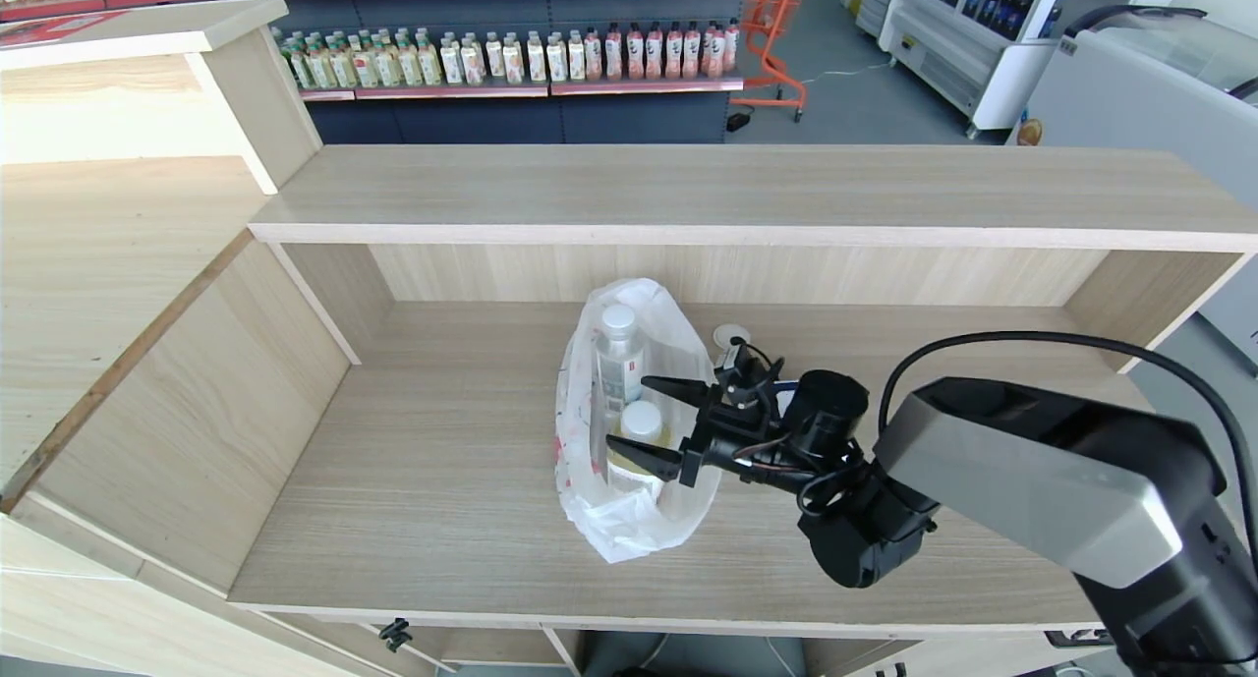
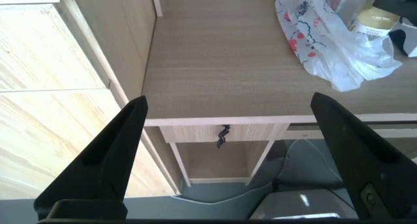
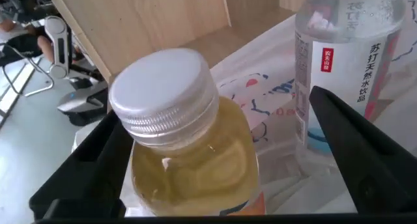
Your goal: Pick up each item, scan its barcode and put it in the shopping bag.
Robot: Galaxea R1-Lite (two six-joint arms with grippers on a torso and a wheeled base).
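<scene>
- The right gripper (image 1: 629,412) is hovering with fingers spread, the yellow-drink bottle (image 3: 189,159) standing between them inside the shopping bag (image 1: 575,441).
- Pulling out sideways is risking a finger knocking the cap, tipping it onto the clear bottle (image 1: 619,348) just beyond the fingertips.
- The thin bag film could be catching on a fingertip and lifting.
- The left gripper (image 2: 229,100) is hanging spread wide, the bag well off ahead.

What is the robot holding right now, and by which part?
Nothing. The right hand is open, its fingers either side of the yellow drink bottle standing in the shopping bag, not closed on it. The left hand is open and empty.
</scene>
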